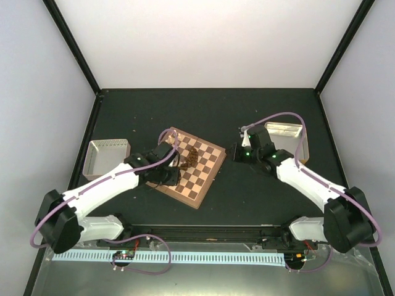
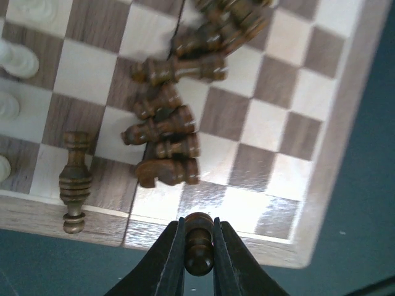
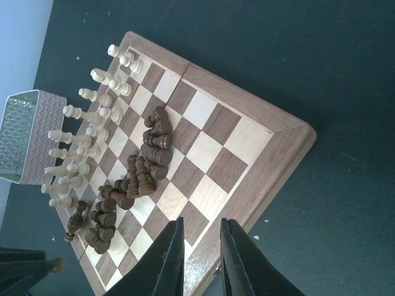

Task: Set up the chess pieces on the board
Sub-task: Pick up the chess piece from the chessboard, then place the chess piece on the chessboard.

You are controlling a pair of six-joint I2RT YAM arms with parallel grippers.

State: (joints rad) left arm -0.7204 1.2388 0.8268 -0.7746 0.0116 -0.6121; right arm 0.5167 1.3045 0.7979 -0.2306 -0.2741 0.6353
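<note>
Left wrist: left gripper (image 2: 199,233) clenched on dark pawn (image 2: 199,253) over the board (image 2: 347,123) border, right gripper (image 3: 202,227) parted, empty; placing step, next needs lowering it upright onto a pawn-row square beside toppled dark pieces (image 2: 166,129).

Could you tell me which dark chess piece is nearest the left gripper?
The dark piece clamped in the left gripper, over the board's border; the other dark pieces lie farther off.
</note>
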